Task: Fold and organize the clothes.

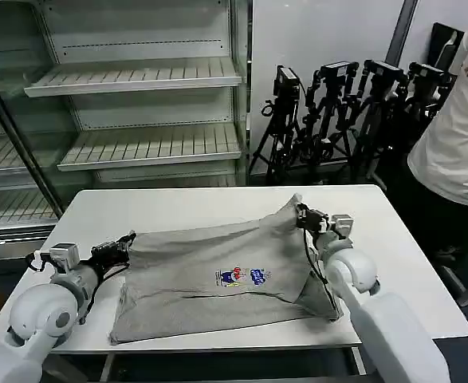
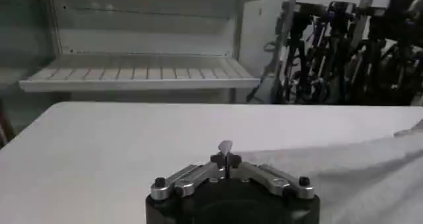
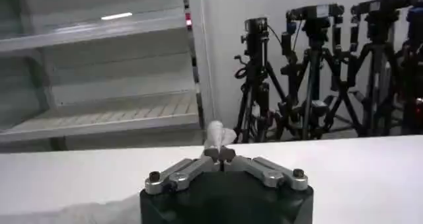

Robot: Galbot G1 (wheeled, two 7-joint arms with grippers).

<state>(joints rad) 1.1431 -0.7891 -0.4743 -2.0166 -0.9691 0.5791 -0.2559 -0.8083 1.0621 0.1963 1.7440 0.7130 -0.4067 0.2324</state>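
Grey T-shirt [image 1: 218, 279] lies spread across the white desk [image 1: 178, 209], chest print [image 1: 243, 277] facing up, near hem close to the desk's front edge. Left gripper [image 1: 127, 240] pinches the shirt's left far corner, fingers pressed together on a tuft of fabric [image 2: 225, 147]. Right gripper [image 1: 300, 212] pinches the right far corner, lifted into a peak above the desk. Beyond the desk: empty shelving [image 1: 138, 76], a row of black tripods [image 1: 353, 112].
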